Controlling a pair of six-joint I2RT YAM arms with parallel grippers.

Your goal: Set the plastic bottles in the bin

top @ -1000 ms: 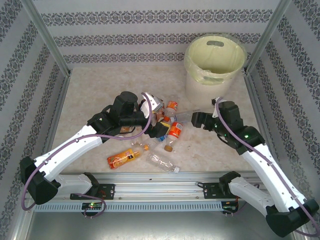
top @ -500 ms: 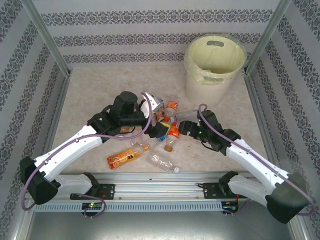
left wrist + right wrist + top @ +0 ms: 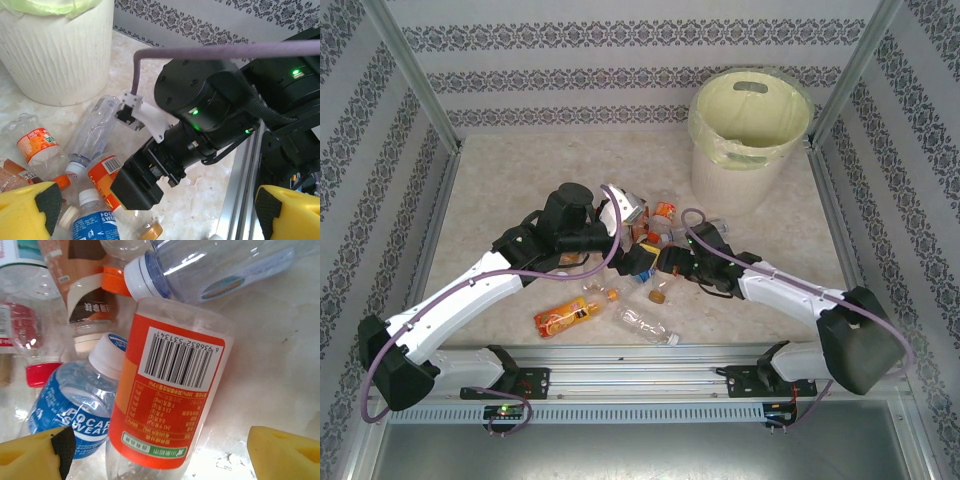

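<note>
Right hand (image 3: 660,262) has moved over the plastic bottles (image 3: 664,211), partly hiding them.

One bin (image 3: 750,125) is counted. Between the fingers of the right gripper (image 3: 160,450) one orange-labelled bottle (image 3: 170,400) is seen, with one blue-labelled bottle (image 3: 75,405) just beside it. Beyond the fingertips four further bottles (image 3: 225,270), perhaps five where they overlap, are made out. On the near side of the left gripper (image 3: 638,262), one orange bottle (image 3: 565,318) and one clear bottle (image 3: 645,325) are counted.
</note>
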